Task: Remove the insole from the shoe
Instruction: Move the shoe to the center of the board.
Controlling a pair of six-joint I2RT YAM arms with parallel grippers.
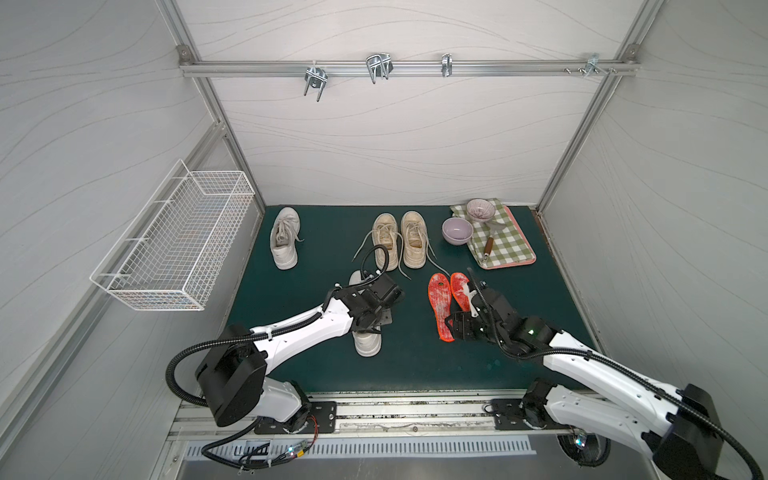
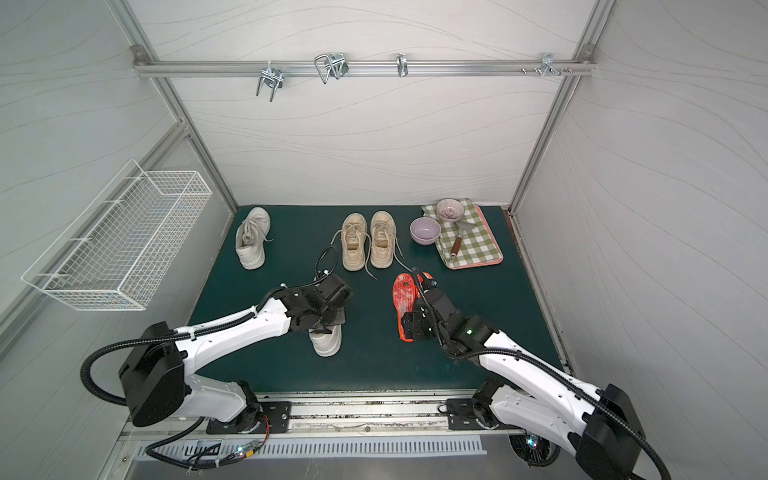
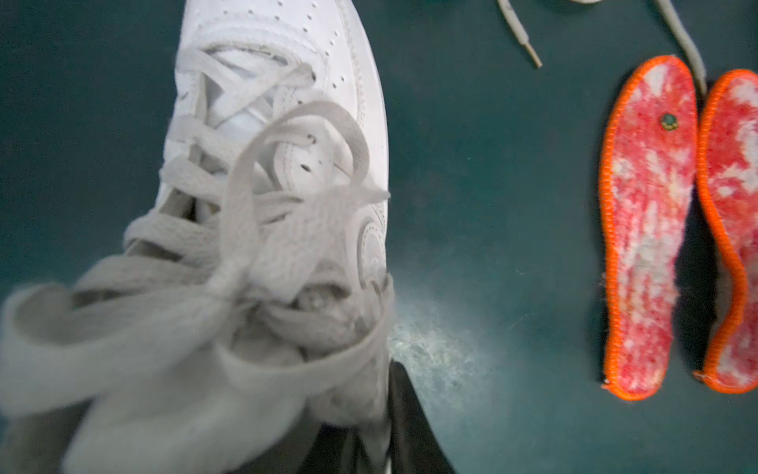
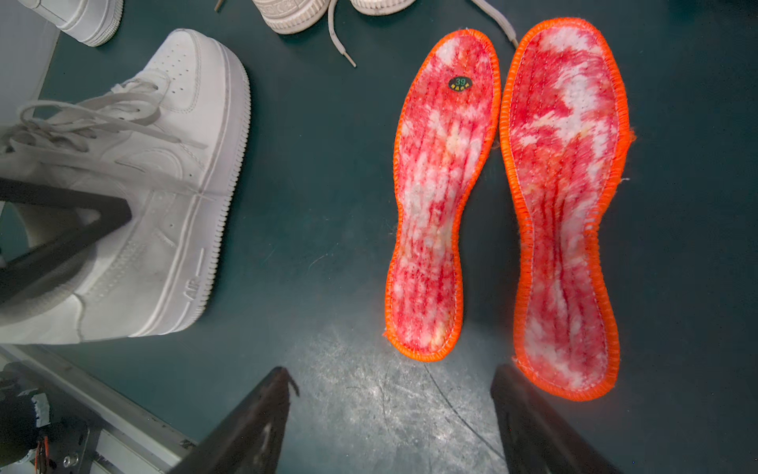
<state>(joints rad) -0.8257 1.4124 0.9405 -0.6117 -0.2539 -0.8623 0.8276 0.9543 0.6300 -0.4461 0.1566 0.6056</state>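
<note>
The right tool (image 4: 389,414) hung just above the surface (image 4: 328,254) with its jaws spread wide and nothing between them; one fingertip (image 4: 529,410) stood just beside the heel end of an insole without clearly touching it, and the other was over bare mat. Two red insoles edged in orange lay flat and side by side, right of the middle of the surface, toes toward the far edge: the first insole (image 1: 439,305) (image 2: 403,299) (image 3: 644,230) (image 4: 443,197) carried a small dark size label near its toe, and the second insole (image 1: 459,286) (image 3: 734,205) (image 4: 566,205) lay on its right, partly under the right arm in both top views. Both were outside any shoe. The left tool (image 1: 372,322) was down at the white shoe (image 1: 366,343) (image 2: 326,343) (image 3: 279,123) (image 4: 164,184), which stood upright near the middle of the surface, toward the near edge, well apart from the insoles. In the right wrist view a dark finger (image 4: 102,213) of the left tool lay against the shoe's collar; in the left wrist view loose laces filled the foreground and both fingers showed at the bottom edge, close together with a strip of the shoe between them, but I cannot tell whether they held it. A pair of beige shoes (image 1: 399,241) sat by the far edge, another white shoe (image 1: 284,239) toward the far left corner, and a checked cloth (image 1: 505,241) with two bowls in the far right corner
</note>
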